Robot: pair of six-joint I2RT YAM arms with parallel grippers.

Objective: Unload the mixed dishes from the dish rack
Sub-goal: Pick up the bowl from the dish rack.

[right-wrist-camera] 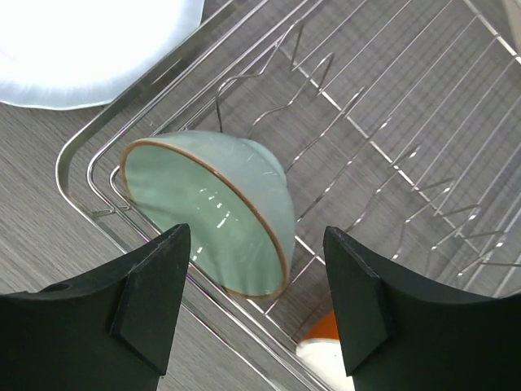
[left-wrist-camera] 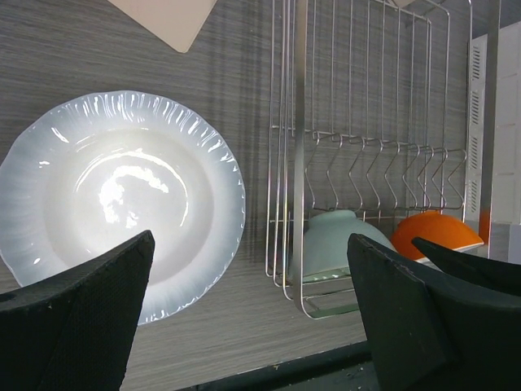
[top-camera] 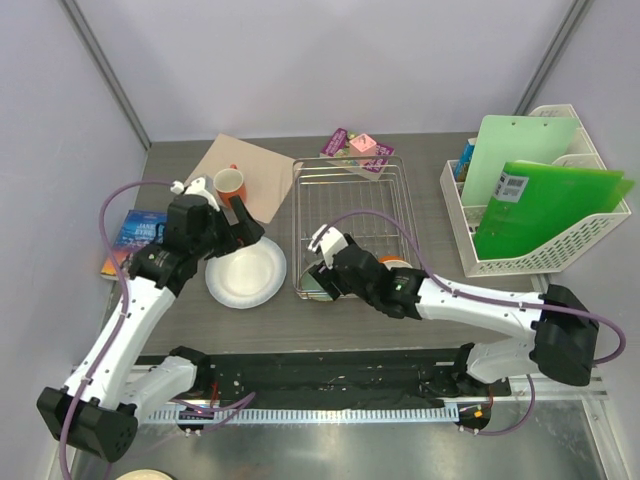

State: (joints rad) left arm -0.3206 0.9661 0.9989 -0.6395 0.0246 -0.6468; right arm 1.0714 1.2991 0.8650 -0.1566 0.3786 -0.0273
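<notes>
The silver wire dish rack (top-camera: 352,190) stands mid-table. In its near-left corner a pale green bowl (right-wrist-camera: 207,212) leans on its side, its brown-rimmed mouth facing my right gripper (right-wrist-camera: 256,301). That gripper hovers just above the bowl with its jaws apart, the bowl's lower rim between the fingers and touching neither. A cream bowl with an orange outside (right-wrist-camera: 326,342) leans on its side beside it in the rack. The white plate (top-camera: 245,272) rests on the table left of the rack. My left gripper (left-wrist-camera: 252,318) is open and empty above the plate's edge. The orange-red mug (top-camera: 230,184) stands behind it.
A tan board (top-camera: 262,170) lies under the mug. A white file basket (top-camera: 560,250) with green folders stands at the right. A pink-and-purple packet (top-camera: 358,150) sits behind the rack, and a blue book (top-camera: 130,238) lies at the far left.
</notes>
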